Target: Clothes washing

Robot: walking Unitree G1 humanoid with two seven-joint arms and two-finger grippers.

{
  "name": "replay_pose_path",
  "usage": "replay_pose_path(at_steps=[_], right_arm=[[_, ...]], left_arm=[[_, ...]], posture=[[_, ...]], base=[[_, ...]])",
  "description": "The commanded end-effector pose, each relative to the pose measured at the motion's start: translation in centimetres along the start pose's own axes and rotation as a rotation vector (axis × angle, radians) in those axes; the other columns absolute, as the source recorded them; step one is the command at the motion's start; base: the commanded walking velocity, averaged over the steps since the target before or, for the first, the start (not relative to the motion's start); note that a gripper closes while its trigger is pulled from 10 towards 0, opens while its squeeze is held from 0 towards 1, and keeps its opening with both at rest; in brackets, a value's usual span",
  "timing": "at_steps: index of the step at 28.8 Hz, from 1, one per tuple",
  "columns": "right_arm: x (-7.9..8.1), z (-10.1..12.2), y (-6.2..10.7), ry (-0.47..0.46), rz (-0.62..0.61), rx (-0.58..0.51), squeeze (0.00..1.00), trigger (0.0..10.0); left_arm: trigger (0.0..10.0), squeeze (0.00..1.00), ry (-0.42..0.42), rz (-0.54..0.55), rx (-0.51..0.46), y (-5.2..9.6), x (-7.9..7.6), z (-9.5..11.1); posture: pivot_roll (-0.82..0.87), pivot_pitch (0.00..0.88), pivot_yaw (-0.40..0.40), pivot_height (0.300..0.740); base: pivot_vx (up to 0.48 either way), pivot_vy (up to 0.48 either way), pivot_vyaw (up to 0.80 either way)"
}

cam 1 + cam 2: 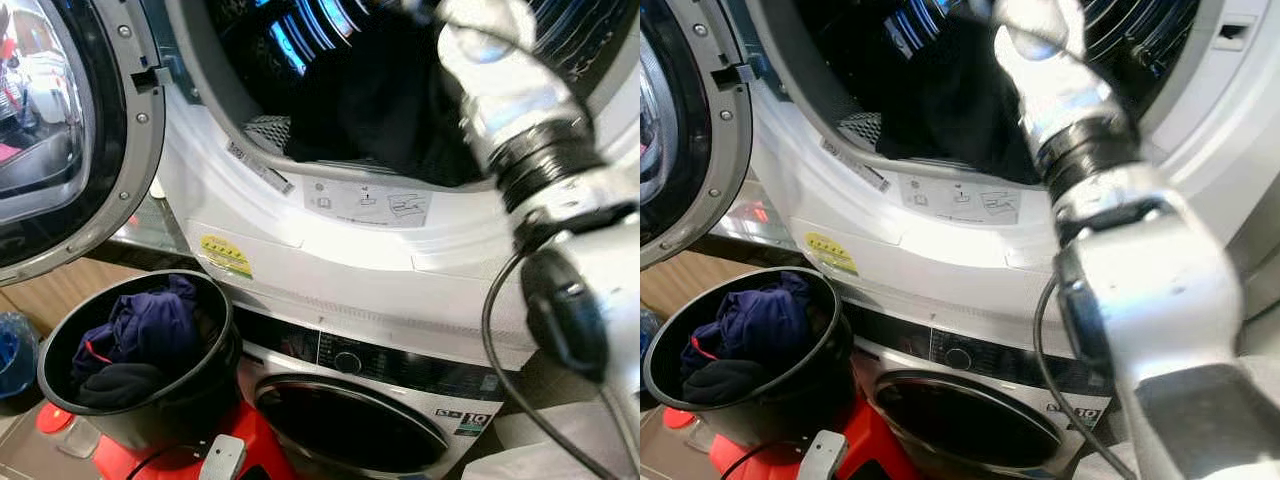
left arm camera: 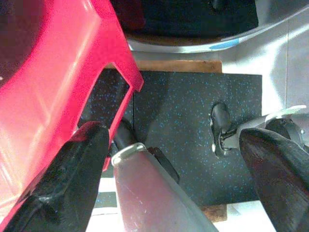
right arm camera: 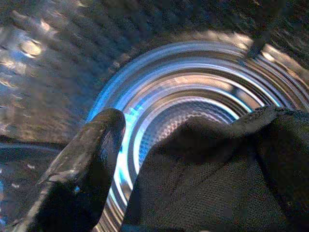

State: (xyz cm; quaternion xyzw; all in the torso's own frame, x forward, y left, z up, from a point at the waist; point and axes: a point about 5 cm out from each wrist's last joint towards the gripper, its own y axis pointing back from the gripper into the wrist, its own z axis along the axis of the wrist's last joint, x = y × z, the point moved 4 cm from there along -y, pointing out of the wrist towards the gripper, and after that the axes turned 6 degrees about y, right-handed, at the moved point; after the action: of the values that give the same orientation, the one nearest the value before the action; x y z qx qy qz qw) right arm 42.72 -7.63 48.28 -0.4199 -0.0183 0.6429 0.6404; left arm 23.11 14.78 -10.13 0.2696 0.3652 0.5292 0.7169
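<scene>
White stacked machines, right arm reaching into the upper drum.

Upper machine [image 1: 330, 250] stands open, its round door [image 1: 60, 150] swung to the left; a black garment [image 1: 370, 110] lies at the drum's front lip. The right gripper [image 3: 193, 159] is inside the steel drum [image 3: 193, 106], jaws apart with the garment draped over one finger. A black bucket [image 1: 150, 400] of dark clothes [image 1: 140, 335] sits on a red stool [image 2: 53, 87]. The left gripper [image 2: 174, 179] hangs low beside it, jaws open.

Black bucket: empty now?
No, the black bucket holds a purple garment and a dark garment.
</scene>
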Motion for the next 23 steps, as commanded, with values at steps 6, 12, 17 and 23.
replay_pose_path(at_steps=[6, 12, 17, 23], right_arm=[[4.2, -2.9, 0.9, -0.004, 0.142, 0.121, 0.00, 10.0], [10.4, -5.5, 3.2, 0.032, 0.374, 0.181, 0.00, 10.0], [12.8, -7.1, 4.6, 0.009, 0.444, 0.242, 0.00, 10.0], [12.0, -7.4, 4.3, -0.049, 0.406, 0.276, 0.00, 10.0]], left_arm=[[10.0, 0.00, 0.004, 0.019, 0.014, 0.1, 0.3, -0.7], [10.0, 0.00, -0.013, 0.017, 0.017, 0.1, 0.3, -0.6], [10.0, 0.00, -0.014, 0.014, 0.015, 0.1, 0.1, -0.5], [10.0, 0.00, -0.008, 0.013, 0.016, 0.0, 0.1, -0.5]], posture=[[-0.01, 0.004, 0.038, 0.740], [-0.02, 0.000, 0.045, 0.740], [-0.01, 0.000, 0.042, 0.740], [-0.02, 0.001, 0.044, 0.740]], base=[[0.000, 0.000, 0.00], [0.000, 0.000, 0.00], [0.000, 0.000, 0.00], [0.000, 0.000, 0.00]])
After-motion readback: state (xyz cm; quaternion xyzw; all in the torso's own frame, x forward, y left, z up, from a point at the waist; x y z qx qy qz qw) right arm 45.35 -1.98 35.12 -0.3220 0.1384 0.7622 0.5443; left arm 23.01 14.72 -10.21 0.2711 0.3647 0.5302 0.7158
